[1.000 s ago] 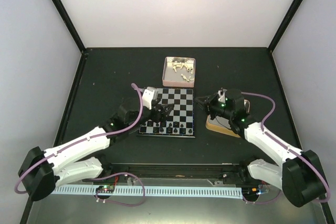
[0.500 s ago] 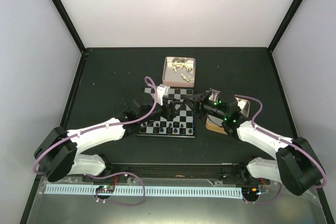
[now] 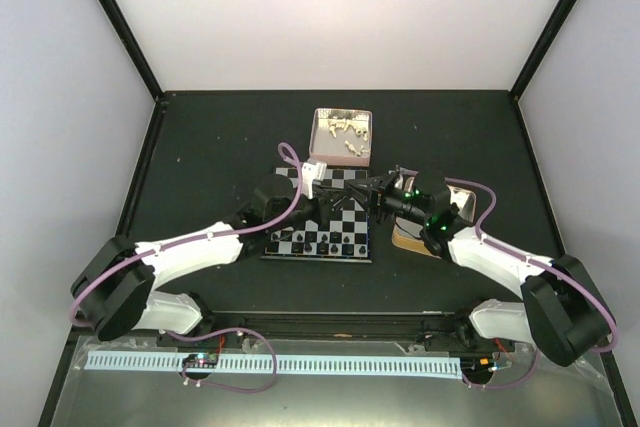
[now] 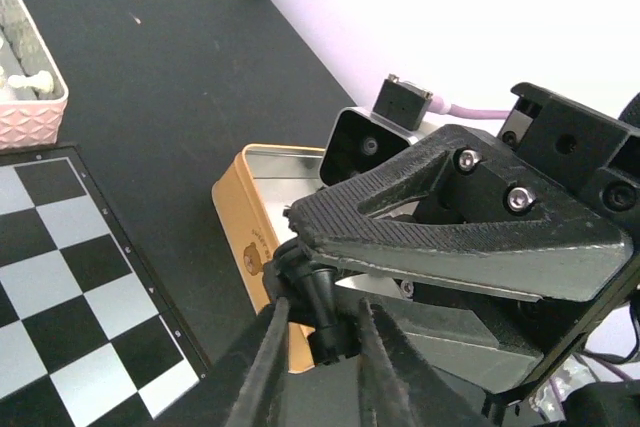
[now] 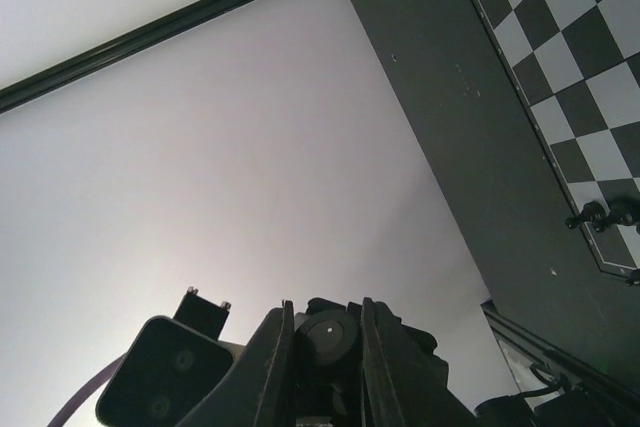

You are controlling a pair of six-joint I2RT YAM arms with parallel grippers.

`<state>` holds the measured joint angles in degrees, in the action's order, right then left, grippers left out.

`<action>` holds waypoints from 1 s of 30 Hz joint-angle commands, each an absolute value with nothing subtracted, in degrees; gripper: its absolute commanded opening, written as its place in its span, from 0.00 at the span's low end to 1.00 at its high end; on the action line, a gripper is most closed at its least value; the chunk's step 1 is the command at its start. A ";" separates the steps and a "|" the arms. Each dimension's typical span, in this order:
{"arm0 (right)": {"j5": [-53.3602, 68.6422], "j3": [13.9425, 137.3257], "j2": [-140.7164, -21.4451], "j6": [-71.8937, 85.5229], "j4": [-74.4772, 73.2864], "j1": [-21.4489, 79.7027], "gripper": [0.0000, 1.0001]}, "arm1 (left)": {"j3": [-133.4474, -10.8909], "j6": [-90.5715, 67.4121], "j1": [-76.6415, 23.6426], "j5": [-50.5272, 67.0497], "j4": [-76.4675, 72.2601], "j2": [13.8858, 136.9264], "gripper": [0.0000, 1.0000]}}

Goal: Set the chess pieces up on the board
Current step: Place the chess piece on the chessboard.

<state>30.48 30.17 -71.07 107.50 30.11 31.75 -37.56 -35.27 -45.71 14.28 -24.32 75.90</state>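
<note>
**Dark worktop, pale walls: two hands meet tip to tip**

The black worktop (image 3: 220,147) sits boxed in by pale walls, and above it the two arms lean in toward each other. The right hand (image 5: 325,305) has its fingers pinched on a small dark thing that looks to me like a black piece (image 4: 322,325). The left hand (image 4: 322,302) has its fingers drawn narrow on either side of that same piece. Whether they touch it I cannot tell. All this hangs over the right edge of the board (image 4: 60,277), which lies flat in the middle of the worktop. Black chess pieces (image 3: 320,245) stand along the board's near side. Just beside the board on the right lies an open gold tin (image 4: 255,237). Beyond the board's far edge sits a pink tin (image 3: 313,137), with cream chess pieces (image 3: 345,130) lying in it.
</note>
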 commanded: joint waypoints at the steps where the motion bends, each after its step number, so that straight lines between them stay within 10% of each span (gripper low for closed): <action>1: 33.92 32.31 -70.62 107.37 32.34 32.61 0.13 | -40.08 -34.71 -45.73 14.70 -25.60 76.21 0.16; 6: 34.53 33.95 -70.10 101.97 26.87 32.60 0.22 | -41.17 -32.13 -45.60 12.96 -21.32 74.42 0.06; 14: 31.05 43.63 -69.98 75.77 6.07 32.39 0.71 | -44.98 -28.04 -43.70 10.51 5.32 68.40 0.01; 30: 19.27 44.79 -66.08 57.24 -12.73 27.20 0.74 | -47.27 -25.77 -31.43 14.59 55.69 63.86 0.01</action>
<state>22.79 45.98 -68.66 61.56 -9.04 27.94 -45.56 -27.42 -33.28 12.95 44.27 63.68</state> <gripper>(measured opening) 0.741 0.088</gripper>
